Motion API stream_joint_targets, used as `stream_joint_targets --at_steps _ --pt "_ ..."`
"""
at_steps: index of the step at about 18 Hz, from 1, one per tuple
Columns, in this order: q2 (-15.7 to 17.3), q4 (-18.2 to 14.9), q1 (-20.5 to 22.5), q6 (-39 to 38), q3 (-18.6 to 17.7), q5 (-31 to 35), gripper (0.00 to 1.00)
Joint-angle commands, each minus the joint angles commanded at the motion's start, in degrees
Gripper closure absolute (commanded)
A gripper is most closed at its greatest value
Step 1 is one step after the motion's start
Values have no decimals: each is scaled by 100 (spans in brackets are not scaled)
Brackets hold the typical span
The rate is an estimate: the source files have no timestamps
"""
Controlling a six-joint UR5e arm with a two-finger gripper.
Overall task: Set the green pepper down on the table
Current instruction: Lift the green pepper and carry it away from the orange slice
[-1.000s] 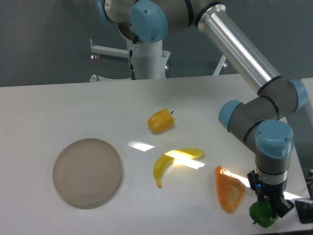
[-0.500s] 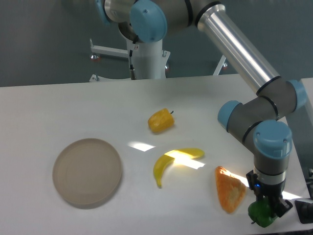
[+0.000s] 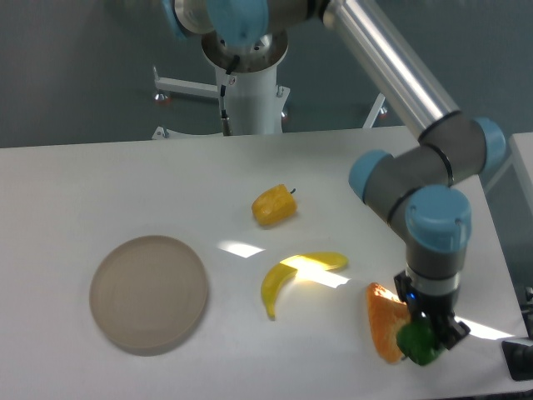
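Bench (image 3: 100,179), white and wide, with a robot arm reaching down over its front right corner. The end effector (image 3: 423,333) points down at a slight tilt and is clenched on the green pepper (image 3: 417,342), which hangs in its grip just at the right edge of an orange wedge-shaped item (image 3: 386,323). The pepper is held well above the bench surface. Toward the middle lie a banana (image 3: 287,277) and, behind it, a yellow-orange pepper (image 3: 274,206). A round beige plate (image 3: 149,293) sits near the front left, well apart from everything else. Judging by the grip, the task looks unfinished: the pepper is carried but not released. What remains is setting it on bare bench and opening the fingers.
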Motion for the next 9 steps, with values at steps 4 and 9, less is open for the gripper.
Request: stream_joint_targets --at_steps 4,9 --pt "696 9 -36 9 -969 -44 61" --pt "1523 210 131 149 -2332 -255 61"
